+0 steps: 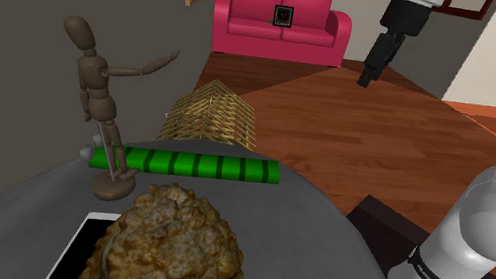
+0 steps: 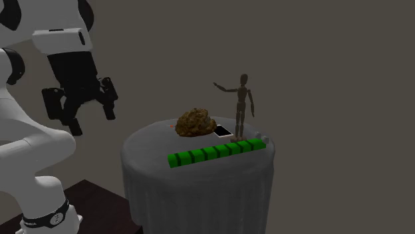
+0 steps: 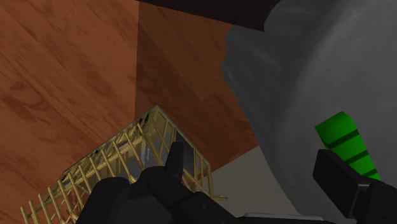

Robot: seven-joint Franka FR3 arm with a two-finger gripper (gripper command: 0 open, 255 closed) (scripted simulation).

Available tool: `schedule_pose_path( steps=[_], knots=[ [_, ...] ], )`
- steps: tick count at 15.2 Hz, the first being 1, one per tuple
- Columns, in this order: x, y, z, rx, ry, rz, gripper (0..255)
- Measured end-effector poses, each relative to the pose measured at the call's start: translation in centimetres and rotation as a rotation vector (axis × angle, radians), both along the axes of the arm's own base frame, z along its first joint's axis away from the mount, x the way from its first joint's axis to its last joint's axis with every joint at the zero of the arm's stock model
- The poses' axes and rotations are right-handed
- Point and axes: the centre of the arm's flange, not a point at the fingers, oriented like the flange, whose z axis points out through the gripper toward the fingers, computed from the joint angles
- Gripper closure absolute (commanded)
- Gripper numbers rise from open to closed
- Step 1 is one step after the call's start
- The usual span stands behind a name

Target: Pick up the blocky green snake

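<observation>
In the shoulder view the green snake [image 1: 197, 165] lies flat across the grey table [image 1: 320, 220], long axis side to side, one end by the wooden mannequin [image 1: 101, 81]; the gripper [image 1: 371, 71] hangs high toward the upper right, well apart. The second exterior view shows the snake along the table's rim, the gripper off to its left and higher. The wrist view adds the fingers [image 3: 175, 159] spread wide on nothing, the snake's end outside the gap, beside one finger.
</observation>
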Motion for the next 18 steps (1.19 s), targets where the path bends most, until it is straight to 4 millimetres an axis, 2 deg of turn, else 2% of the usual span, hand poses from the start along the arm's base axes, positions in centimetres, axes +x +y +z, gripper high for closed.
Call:
schedule_pose_path(
  steps=[1, 3, 4, 10, 18],
  knots=[
    [0.0, 0.0, 0.0, 0.0, 0.0, 0.0, 0],
    [0.9, 1.3, -0.4, -0.008, 0.001, 0.022, 0],
    [1.9, 2.0, -0.7, -0.014, 0.001, 0.037, 0],
    [6.5, 8.4, -3.3, -0.052, 0.005, 0.141, 0],
    [11.0, 17.9, -6.3, -0.105, 0.008, 0.284, 0]
  ],
)
